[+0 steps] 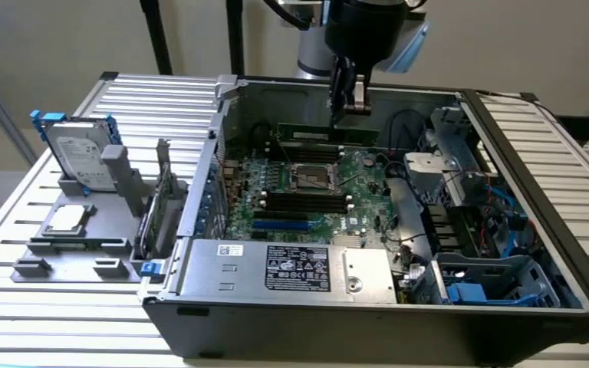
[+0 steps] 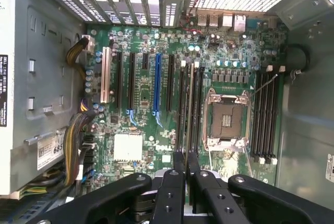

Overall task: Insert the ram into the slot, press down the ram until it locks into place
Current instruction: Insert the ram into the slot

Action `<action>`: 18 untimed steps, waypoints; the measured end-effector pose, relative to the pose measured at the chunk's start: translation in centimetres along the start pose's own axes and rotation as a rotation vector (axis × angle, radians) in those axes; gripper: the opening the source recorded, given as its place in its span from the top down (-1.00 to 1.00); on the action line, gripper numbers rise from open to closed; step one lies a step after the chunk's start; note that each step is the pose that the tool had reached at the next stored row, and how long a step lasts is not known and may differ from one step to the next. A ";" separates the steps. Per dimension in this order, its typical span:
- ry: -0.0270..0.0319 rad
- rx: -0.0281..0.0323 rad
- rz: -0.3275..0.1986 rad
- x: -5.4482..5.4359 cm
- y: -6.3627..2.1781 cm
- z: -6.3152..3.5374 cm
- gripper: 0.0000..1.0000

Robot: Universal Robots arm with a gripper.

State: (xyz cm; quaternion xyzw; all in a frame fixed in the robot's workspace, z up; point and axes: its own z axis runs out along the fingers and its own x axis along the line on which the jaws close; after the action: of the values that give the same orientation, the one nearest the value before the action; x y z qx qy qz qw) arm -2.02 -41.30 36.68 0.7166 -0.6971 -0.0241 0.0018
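Green strip of ram (image 1: 315, 136) (thin, flat) between black pincer (image 1: 349, 113) fingers

An open computer case (image 1: 376, 330) lies on the slatted bench (image 1: 70, 322), its green motherboard (image 1: 366, 180) bare around the CPU socket (image 1: 312, 178). At the exterior view's left, a hard drive (image 1: 74, 153) stands in a grey fixture (image 1: 70, 249).

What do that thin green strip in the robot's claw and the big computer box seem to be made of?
The strip, held in the gripper, looks like rigid circuit board, probably a resin laminate: it is flat, thin and matte green. The computer case looks like bare grey sheet metal, judging by its thin folded walls and their dull sheen.
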 end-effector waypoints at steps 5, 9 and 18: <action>0.0003 0.0001 0.000 0.0 0.35 0.93 0.73; 0.0003 0.0001 0.000 0.0 0.74 1.66 0.73; 0.0003 0.0001 0.000 0.1 1.21 3.32 0.73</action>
State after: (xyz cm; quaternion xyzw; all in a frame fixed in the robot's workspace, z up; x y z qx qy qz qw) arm -3.35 -41.30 33.41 0.7166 -0.6971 -0.0239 0.0019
